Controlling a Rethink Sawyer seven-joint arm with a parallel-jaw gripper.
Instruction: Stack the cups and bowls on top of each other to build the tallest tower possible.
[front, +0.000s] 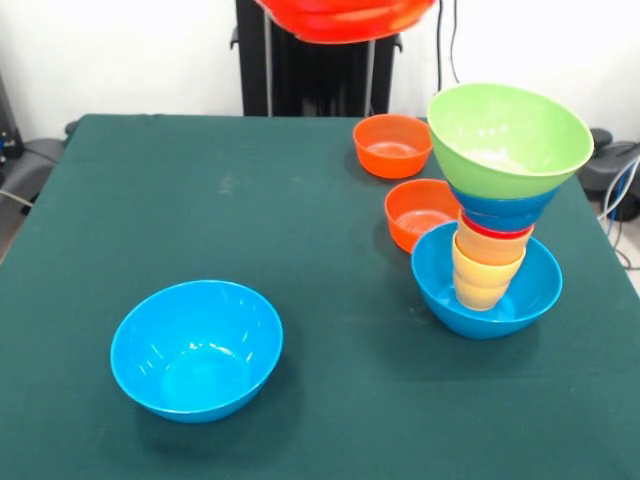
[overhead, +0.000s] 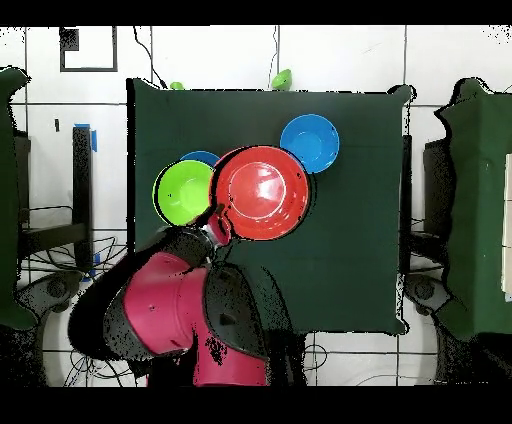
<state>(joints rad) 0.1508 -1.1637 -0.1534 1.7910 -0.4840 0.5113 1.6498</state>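
You have the large orange bowl (front: 345, 20) lifted high above the table (front: 200, 200). In the front view only its lower part shows at the top edge, in front of the black pedestal (front: 300, 70). From above, this bowl (overhead: 262, 192) appears open side up, and the red arm (overhead: 185, 300) reaches to its rim on the side of the robot's base. The gripper is clenched on the bowl.

The tower (front: 500, 200) stands on the right side of the front view. Its base is a large light blue bowl (front: 445, 290). Inside it rises the column: the yellow-orange cups (front: 485, 275) at the bottom, then a thin red rim, then the small dark blue bowl (front: 500, 212), and the large green bowl (front: 510, 150) on top. The green bowl is tilted a little toward the camera — you can see into it. In the overhead view the green bowl (overhead: 183, 192) lies just beside the lifted orange one, and their outlines touch there.

Two small orange bowls stand on the table behind the tower — one (front: 392, 145) further back, the other (front: 420, 212) just beside the base bowl.

The second large light blue bowl (front: 196, 350) stands alone at the front left, upright, well apart from the tower.
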